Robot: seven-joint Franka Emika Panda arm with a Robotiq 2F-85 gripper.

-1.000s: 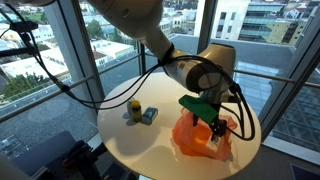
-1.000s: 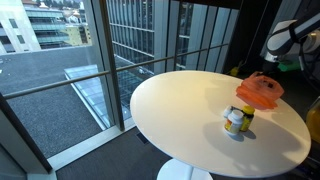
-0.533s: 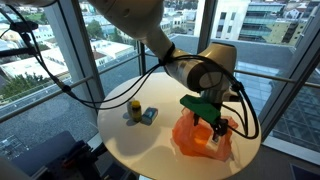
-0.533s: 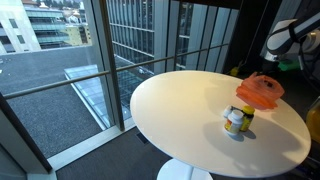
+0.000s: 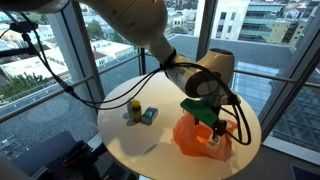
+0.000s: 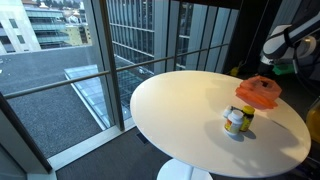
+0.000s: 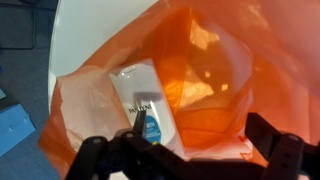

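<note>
Jaws spread wide above crinkly translucent orange bag (image 7: 215, 60) holding a flat white rectangular packet (image 7: 150, 100).

Daylight floods through the windows in both exterior views, leaving the round desk (image 6: 200, 115) bright with soft shadows. The wrist view is blurred; the dark jaws along its bottom edge are out of focus.

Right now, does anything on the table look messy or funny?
Only the orange plastic bag: it sits crumpled and gaping near the rim of the table, a white packet showing inside, below the open gripper. Nothing looks spilled or broken.
</note>
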